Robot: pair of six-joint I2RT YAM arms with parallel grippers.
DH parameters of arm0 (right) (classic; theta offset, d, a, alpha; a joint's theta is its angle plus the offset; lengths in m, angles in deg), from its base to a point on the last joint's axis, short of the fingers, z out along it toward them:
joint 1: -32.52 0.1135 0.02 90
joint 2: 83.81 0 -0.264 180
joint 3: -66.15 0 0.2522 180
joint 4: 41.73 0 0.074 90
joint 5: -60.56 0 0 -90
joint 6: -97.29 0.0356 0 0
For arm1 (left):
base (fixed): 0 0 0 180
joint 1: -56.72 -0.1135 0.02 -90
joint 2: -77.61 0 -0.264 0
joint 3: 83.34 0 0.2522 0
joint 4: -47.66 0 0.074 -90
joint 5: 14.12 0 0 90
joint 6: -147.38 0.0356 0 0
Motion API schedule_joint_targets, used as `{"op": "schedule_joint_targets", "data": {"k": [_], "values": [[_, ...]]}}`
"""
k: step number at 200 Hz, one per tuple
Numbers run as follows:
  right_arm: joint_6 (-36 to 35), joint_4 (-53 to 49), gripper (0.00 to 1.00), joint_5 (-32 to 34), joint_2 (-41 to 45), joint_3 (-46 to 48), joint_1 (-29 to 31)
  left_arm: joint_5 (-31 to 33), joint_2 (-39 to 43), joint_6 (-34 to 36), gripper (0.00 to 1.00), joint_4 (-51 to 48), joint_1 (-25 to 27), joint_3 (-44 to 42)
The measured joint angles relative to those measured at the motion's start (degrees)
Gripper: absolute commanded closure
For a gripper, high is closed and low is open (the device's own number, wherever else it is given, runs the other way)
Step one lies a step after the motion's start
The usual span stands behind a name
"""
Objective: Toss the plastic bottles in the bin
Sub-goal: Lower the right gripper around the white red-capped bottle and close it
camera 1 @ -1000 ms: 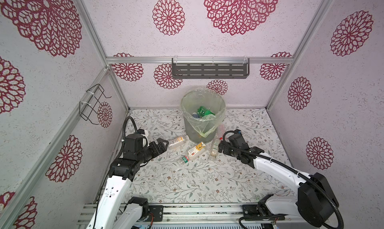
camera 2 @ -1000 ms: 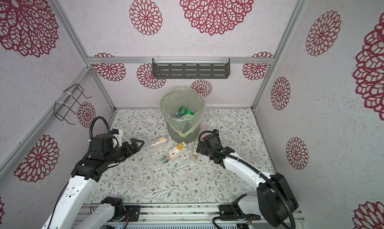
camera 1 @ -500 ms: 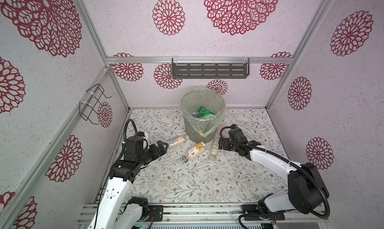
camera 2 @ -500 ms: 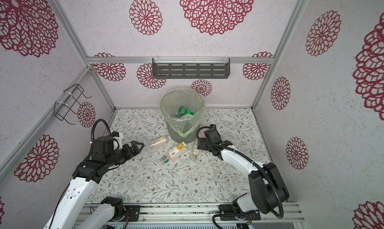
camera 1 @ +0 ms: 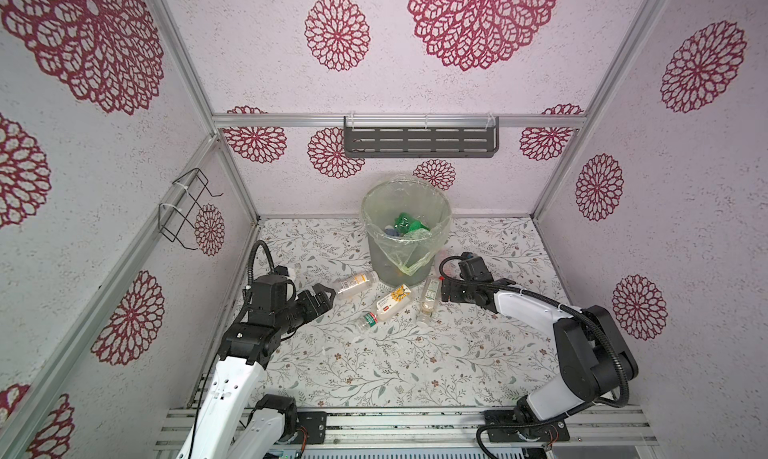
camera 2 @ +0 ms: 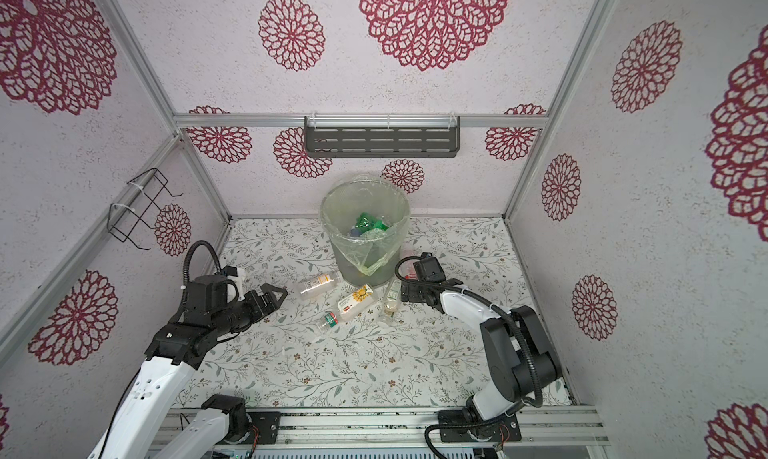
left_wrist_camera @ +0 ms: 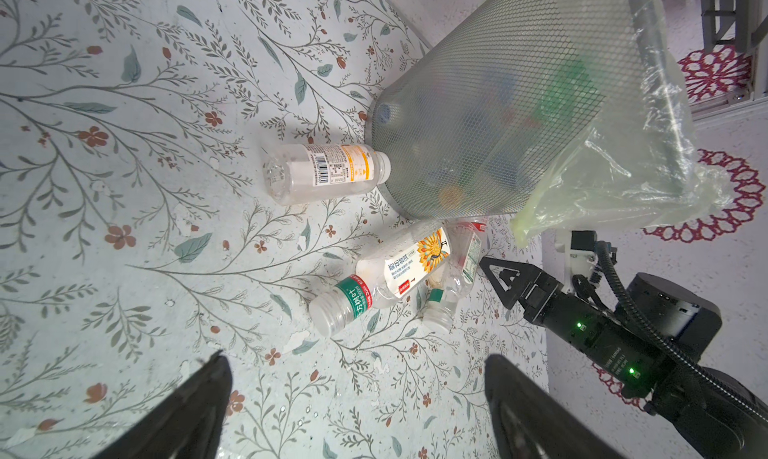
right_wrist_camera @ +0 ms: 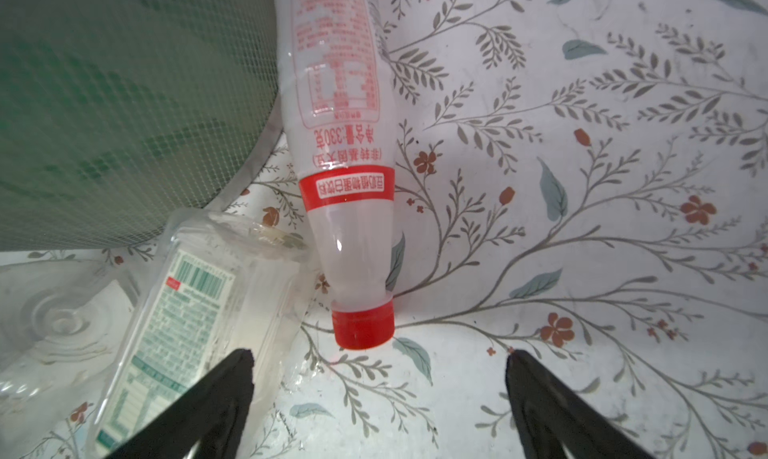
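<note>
The left claw (camera 1: 322, 297) hangs wide open and empty over the counter (camera 1: 374, 373). Just ahead of it lies the orange-labelled bottle (camera 1: 355, 284), base end toward the claw and white cap at the foot of the bin (camera 1: 382, 261). Whether the cap touches the bin I cannot tell. The left arm is plainly the nearer one for it. Next along lie the sunflower-labelled bottle (camera 1: 392, 305), slanting with its green-banded neck toward the front, and a clear crumpled bottle (camera 1: 428, 301) touching it.

The right claw (right_wrist_camera: 374, 373) is also spread wide and holds nothing. The red-capped bottle (right_wrist_camera: 345, 186) lies straight in front of it, cap end nearest and roughly centred between the fingers. Its long axis runs away from the claw, past the bin's wall. My judgement is that a short forward reach would bracket the neck. The clear bottle lies just beside one finger and could get nudged.

In both top views the right arm hides part of the red-capped bottle. The bin's contents blur behind its wall, apart from a green bottle (camera 1: 409, 224) near the top.
</note>
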Motion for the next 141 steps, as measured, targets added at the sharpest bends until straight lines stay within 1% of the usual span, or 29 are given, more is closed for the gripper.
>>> {"op": "schedule_joint_targets", "data": {"k": [30,80,119,141], "values": [[-1.4,1.7,0.08,-0.2,-2.4,-0.6,-0.9,0.9,0.0,0.0,0.03,-0.3,0.0,0.0],[-2.4,2.8,0.14,-0.9,-8.7,-4.4,-1.8,2.0,-0.4,0.0,0.03,-0.5,0.0,0.0],[-2.5,4.0,0.17,-1.2,-9.9,-5.9,-1.8,2.5,-1.2,0.0,0.03,-0.6,0.0,0.0],[-2.6,4.7,0.21,-1.2,-11.0,-7.1,-1.8,2.7,-1.3,0.0,0.03,-0.7,-0.1,0.0]]}}
